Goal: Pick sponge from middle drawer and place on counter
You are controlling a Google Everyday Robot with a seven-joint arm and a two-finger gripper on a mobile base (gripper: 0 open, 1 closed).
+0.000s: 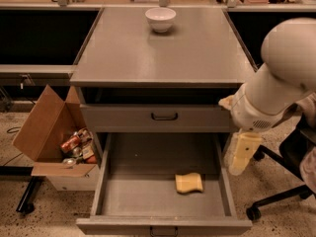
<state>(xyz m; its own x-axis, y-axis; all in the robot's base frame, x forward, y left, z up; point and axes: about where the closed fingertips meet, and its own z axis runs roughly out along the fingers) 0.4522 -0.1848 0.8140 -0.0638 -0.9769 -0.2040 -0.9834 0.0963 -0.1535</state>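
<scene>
The middle drawer [143,196] stands pulled out so you can reach the sponge [189,182] near its front-right corner. Your gripper [242,154] hangs outside its right wall; can't tell its grip.

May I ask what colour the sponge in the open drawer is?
The sponge is pale yellow, in the camera view; the gripper hangs right of the drawer.

- Smooth, matt grey metal table [163,53].
- Glossy white bowl [160,19].
- Pale-yellow foam sponge [189,182] in matt metal middle drawer [133,199].
- Smooth cream plastic end effector [242,154], just right of drawer.
</scene>
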